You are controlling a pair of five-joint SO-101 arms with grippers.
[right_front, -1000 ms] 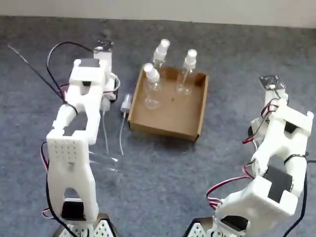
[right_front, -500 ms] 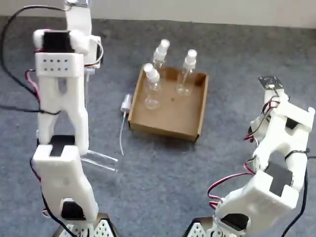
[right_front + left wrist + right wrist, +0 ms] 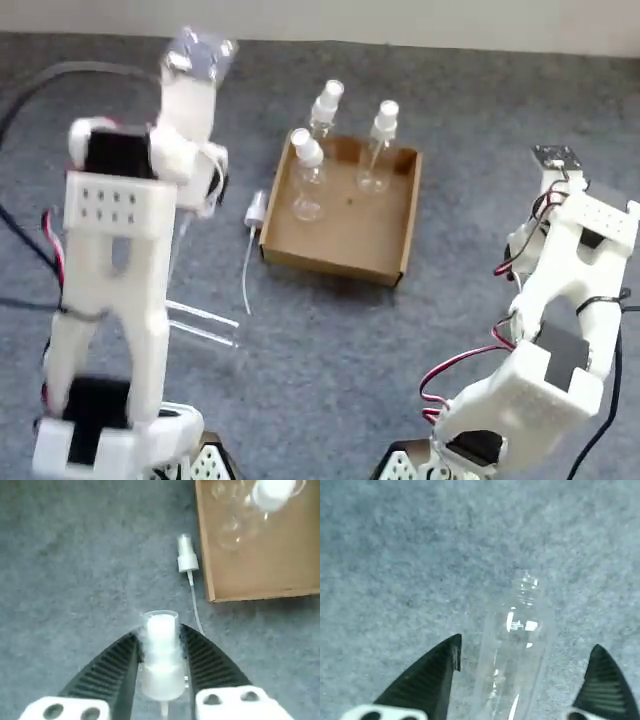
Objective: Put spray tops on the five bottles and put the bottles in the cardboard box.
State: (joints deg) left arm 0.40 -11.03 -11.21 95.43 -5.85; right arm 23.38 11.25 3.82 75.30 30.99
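The left gripper (image 3: pixel 160 635) jaws clamp one light, rigid held spray top (image 3: pixel 161 672), while the right gripper (image 3: pixel 526 646) jaws stand wide over one of two uncapped bottles (image 3: pixel 515 665) (image 3: pixel 205 322) lying on the carpet (image 3: pixel 330 350), judged thin-walled, slippery and best taken mid-body; three capped bottles (image 3: pixel 308 175) (image 3: pixel 378 145) (image 3: pixel 326 105) stand at the cardboard box (image 3: pixel 335 257), with one loose spray top (image 3: pixel 255 210) just beside it.

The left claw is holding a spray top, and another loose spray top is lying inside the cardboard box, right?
Not quite. The left gripper does hold a spray top, but the loose spray top lies on the carpet just outside the cardboard box, not inside it. The left wrist view shows this.
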